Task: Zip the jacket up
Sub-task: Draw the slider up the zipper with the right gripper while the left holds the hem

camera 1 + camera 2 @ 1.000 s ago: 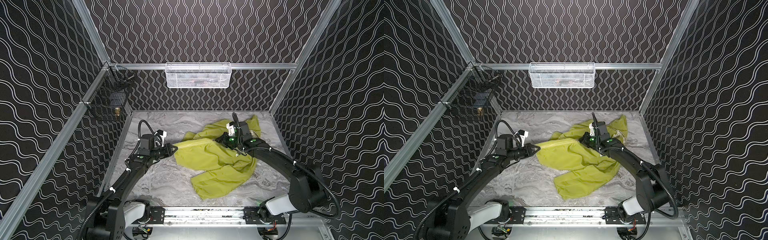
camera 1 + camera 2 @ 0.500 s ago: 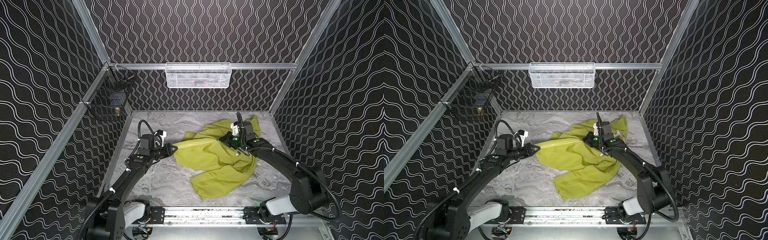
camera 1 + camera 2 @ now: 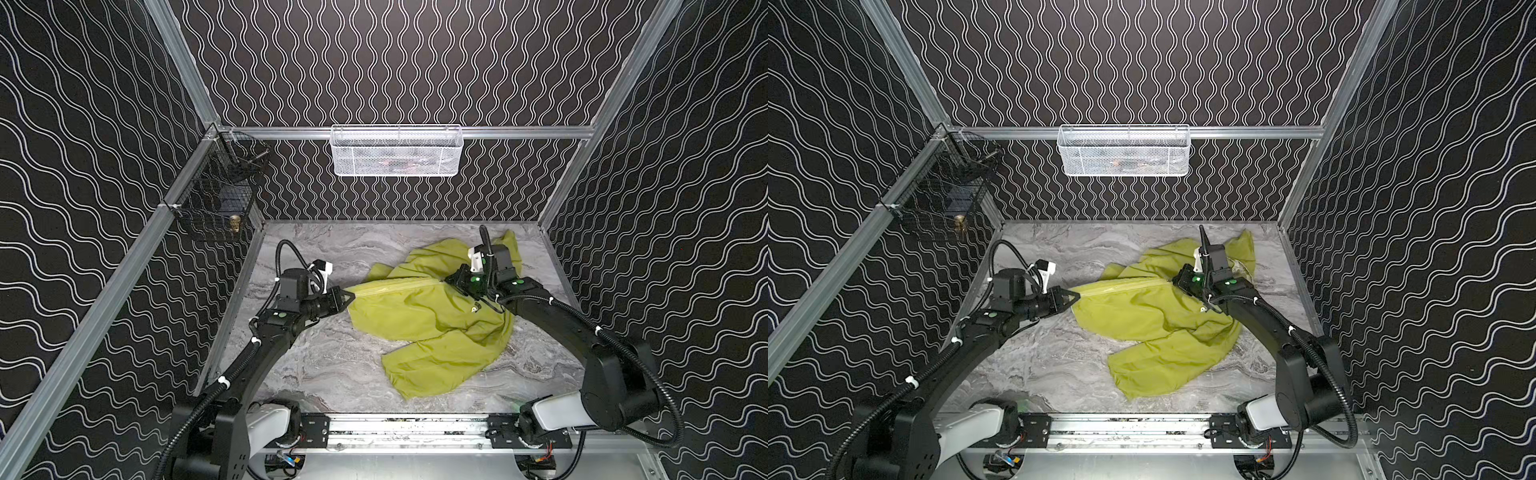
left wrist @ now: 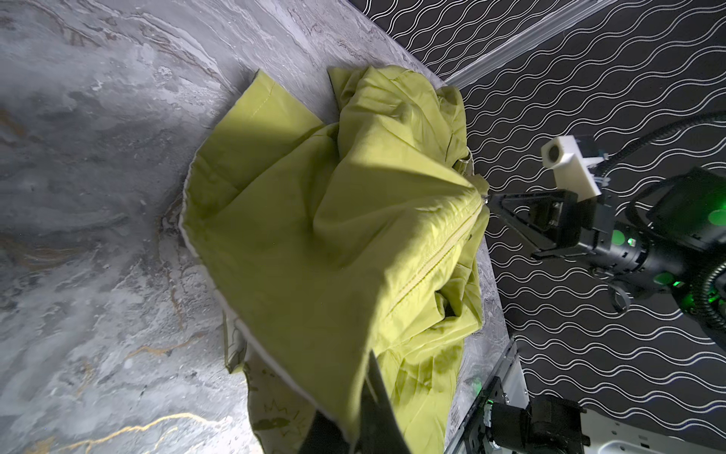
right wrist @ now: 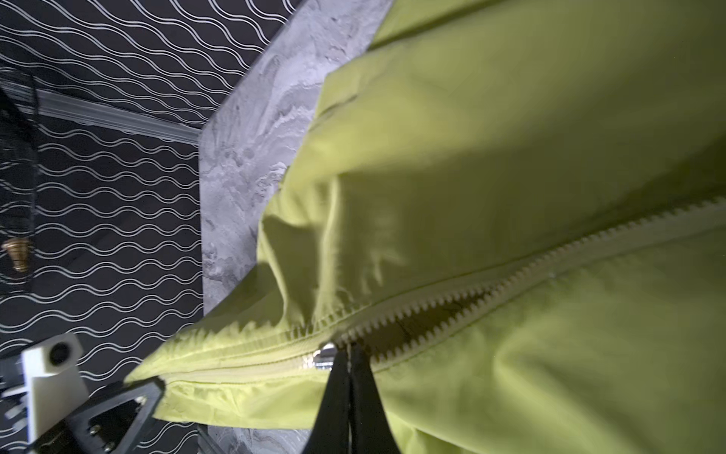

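Note:
The yellow-green jacket (image 3: 415, 316) (image 3: 1142, 320) lies crumpled on the right half of the marble table, its zipper (image 3: 395, 286) stretched taut between my two grippers. The left gripper (image 3: 351, 294) (image 4: 361, 416) is shut on the jacket's bottom corner at the zipper's end. The right gripper (image 3: 446, 280) (image 5: 349, 353) is shut on the pull of the silver zipper slider (image 5: 322, 355). In the right wrist view the teeth are closed from the slider (image 5: 243, 369) toward the left gripper (image 5: 157, 387) and gape apart beyond it (image 5: 432, 310). Cream printed lining (image 4: 275, 416) shows under the hem.
A white mesh basket (image 3: 395, 151) hangs on the back rail and a black wire basket (image 3: 216, 199) on the left wall. Bare marble table (image 3: 332, 365) lies in front of the jacket. Patterned walls close in on three sides.
The right gripper has slid a little to the right along the zipper with the slider, lengthening the closed stretch. The left gripper has stayed put holding the corner.

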Robot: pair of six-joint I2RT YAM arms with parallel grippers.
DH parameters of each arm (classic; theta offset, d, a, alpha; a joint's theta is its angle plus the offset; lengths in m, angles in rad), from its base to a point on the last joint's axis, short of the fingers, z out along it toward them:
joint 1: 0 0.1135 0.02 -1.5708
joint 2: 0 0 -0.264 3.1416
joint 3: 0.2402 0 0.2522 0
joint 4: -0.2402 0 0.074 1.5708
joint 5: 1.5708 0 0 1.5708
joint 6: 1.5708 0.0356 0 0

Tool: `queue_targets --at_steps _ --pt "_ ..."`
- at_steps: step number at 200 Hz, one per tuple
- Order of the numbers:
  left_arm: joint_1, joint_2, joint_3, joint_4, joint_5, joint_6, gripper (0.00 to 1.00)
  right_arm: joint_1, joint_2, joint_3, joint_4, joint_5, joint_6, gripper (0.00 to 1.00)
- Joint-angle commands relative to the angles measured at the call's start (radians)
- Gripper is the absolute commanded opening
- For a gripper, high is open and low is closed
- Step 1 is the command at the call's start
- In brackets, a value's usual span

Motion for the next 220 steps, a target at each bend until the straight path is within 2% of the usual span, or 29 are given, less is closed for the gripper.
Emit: queue_targets --at_steps 1,220 --pt "0.002 -0.004 -0.003 -0.001 -0.017 0.021 0.0 -0.013 -0.009 -0.004 -0.011 0.032 -0.014 0.0" --pt "0.002 -0.008 0.002 -0.006 -0.03 0.021 0.0 -0.165 -0.042 -0.012 -0.063 0.026 -0.067 0.0"
